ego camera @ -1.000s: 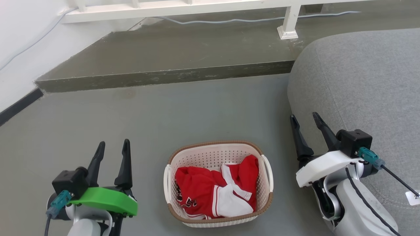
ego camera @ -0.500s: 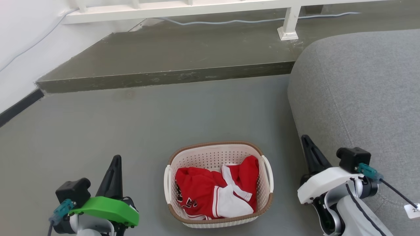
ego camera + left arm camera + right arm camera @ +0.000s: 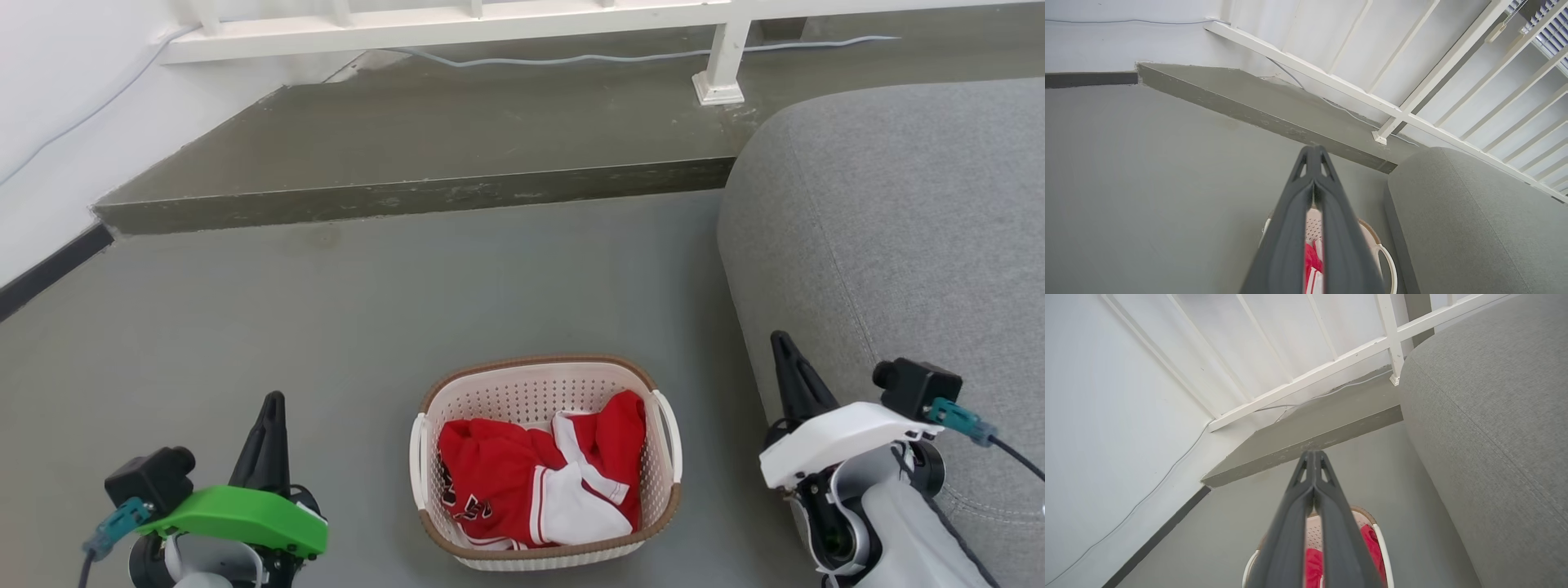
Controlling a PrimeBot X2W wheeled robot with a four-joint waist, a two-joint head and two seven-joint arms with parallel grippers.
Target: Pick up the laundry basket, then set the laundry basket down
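The laundry basket point(image 3: 490, 397) stands on the grey floor at bottom centre of the head view, cream-white and perforated, with brown rim bands and white side handles. Red and white clothing point(image 3: 539, 482) lies in it. My left gripper point(image 3: 270, 402) is left of the basket, shut, holding nothing and apart from it. My right gripper point(image 3: 782, 340) is to the basket's right, also shut and empty. In the left wrist view the shut fingers point(image 3: 1312, 152) cover most of the basket point(image 3: 1386, 255). The right wrist view has its shut fingers point(image 3: 1312, 454) over the basket point(image 3: 1381, 543).
A grey sofa point(image 3: 898, 220) fills the right side, close to my right arm. A raised grey step point(image 3: 408, 192) crosses the back, with a white railing point(image 3: 718, 57) and a cable behind it. A white wall with a dark skirting point(image 3: 41, 265) lies at the left.
Both grippers went from open to shut and drew back toward the bottom edge. The basket has stayed put on the floor; the view shifted slightly.
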